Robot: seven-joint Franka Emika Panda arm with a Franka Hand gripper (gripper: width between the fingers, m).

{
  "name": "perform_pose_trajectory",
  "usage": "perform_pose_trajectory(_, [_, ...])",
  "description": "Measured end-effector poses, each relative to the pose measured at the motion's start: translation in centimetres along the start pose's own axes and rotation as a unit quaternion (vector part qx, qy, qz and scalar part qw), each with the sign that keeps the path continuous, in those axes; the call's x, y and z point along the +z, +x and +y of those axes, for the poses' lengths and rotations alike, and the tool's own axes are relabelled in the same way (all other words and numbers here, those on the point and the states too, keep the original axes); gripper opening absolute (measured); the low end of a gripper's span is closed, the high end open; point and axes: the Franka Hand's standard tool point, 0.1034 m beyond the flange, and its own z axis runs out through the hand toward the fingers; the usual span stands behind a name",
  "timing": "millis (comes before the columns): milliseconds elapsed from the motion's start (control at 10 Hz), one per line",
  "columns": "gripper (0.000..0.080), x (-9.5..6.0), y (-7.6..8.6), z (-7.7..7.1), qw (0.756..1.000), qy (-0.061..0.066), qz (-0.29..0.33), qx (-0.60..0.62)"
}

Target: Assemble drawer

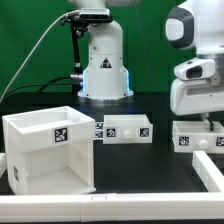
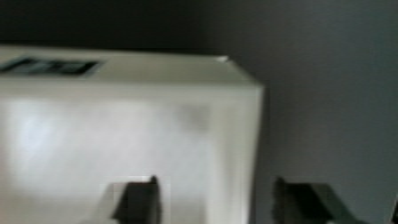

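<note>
**A:** Where is the piece being worked on?

**B:** The small white rigid drawer tray with a black-and-white tag (image 1: 195,137) sits on the black bench (image 1: 150,165) at about three o'clock in the exterior view. It is directly under the pincer (image 1: 206,119). The open-fronted white cabinet shell (image 1: 45,150) stands well apart at eight o'clock. A second small white tagged tray (image 1: 125,128) lies between them, near the centre.

**A:** How will that drawer tray handle?

**B:** I judge it light and stiff, either hard plastic or painted board. Its faces look smooth, so it could slip under a slack squeeze. It should not crush, but a knock could skew it on the bench. The best hold looks to be across one thin wall or across the narrow width, close to the middle so it doesn't swing.

**A:** And the pincer?

**B:** In the wrist view the pincer (image 2: 217,202) stands partly open, with a plain gap between the two dark fingertips (image 2: 135,200). The drawer tray (image 2: 125,120) fills the left part of the view beyond them, and its edge runs between the tips. One tip is over the white face and the other is off the edge, over dark surface. Nothing is pinched. The picture is too blurred to tell whether either tip brushes the tray.
</note>
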Motion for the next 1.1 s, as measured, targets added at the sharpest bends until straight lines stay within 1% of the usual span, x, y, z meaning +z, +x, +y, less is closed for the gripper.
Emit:
perform_pose_trajectory(100, [0.0445,-2.5,1.3,1.3,1.0,0.0,-0.001,-0.01])
perform_pose_trajectory(200, [0.0607,-5.1,2.7,3.0,1.0,0.004,-0.003,-0.017])
perform_pose_trajectory(300, [0.0607,-6.5,4.1,4.5,1.0,0.013,0.0,-0.005])
perform_pose_trajectory(400, [0.0637,-6.0,3.9,4.3,1.0,0.013,0.005,0.004])
perform_pose_trajectory(500, [0.0646,-5.8,3.7,4.0,1.0,0.013,0.001,0.0])
perform_pose_trajectory(700, [0.0649,-5.8,3.7,4.1,1.0,0.012,0.002,0.001])
perform_pose_trajectory(800, [0.0649,-5.9,3.9,4.7,1.0,0.012,0.003,0.0])
perform_pose_trajectory(900, [0.0649,-6.9,4.5,6.9,0.999,0.017,-0.017,-0.031])
perform_pose_trajectory(1000, [0.0649,-9.4,6.6,9.4,0.999,0.026,-0.031,-0.027])
perform_pose_trajectory(1100, [0.0649,-11.2,8.5,10.5,0.999,0.032,-0.035,-0.02])
